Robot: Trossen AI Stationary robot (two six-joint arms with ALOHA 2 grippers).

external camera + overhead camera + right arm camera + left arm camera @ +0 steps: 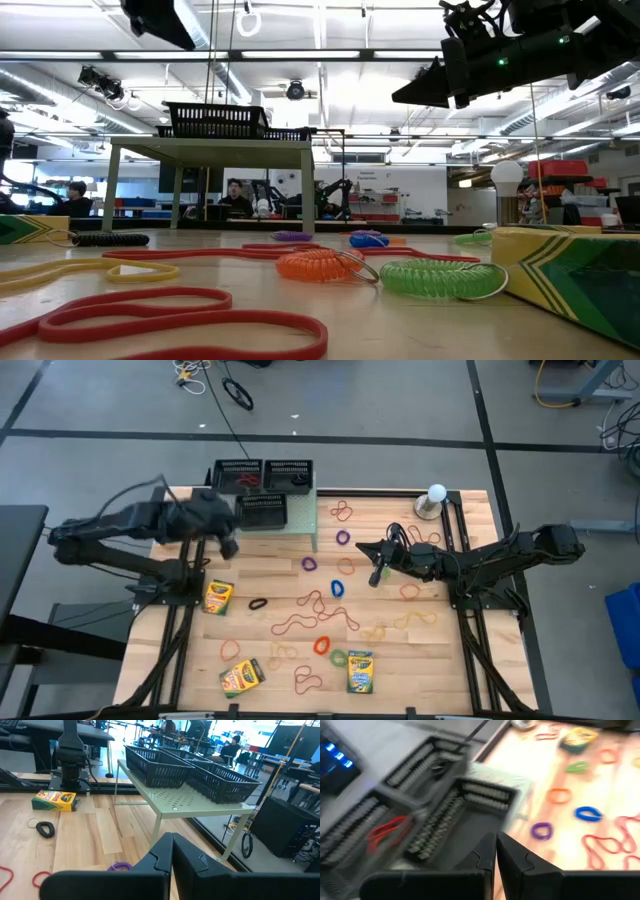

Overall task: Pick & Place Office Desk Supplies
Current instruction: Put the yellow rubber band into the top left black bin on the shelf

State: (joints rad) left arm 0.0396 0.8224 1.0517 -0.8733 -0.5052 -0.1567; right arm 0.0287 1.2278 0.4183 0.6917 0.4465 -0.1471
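Rubber bands (pixel 312 603) litter the table; both arms' jaws are together, left gripper (pixel 495 855) above mesh trays (pixel 262 488).

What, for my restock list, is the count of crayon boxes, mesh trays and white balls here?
Crayon boxes: 4
Mesh trays: 3
White ball: 1
Total: 8

Three black mesh trays (pixel 263 488) on shelf; coloured rubber bands (pixel 318 608) and crayon boxes (pixel 218 596) scattered on table.
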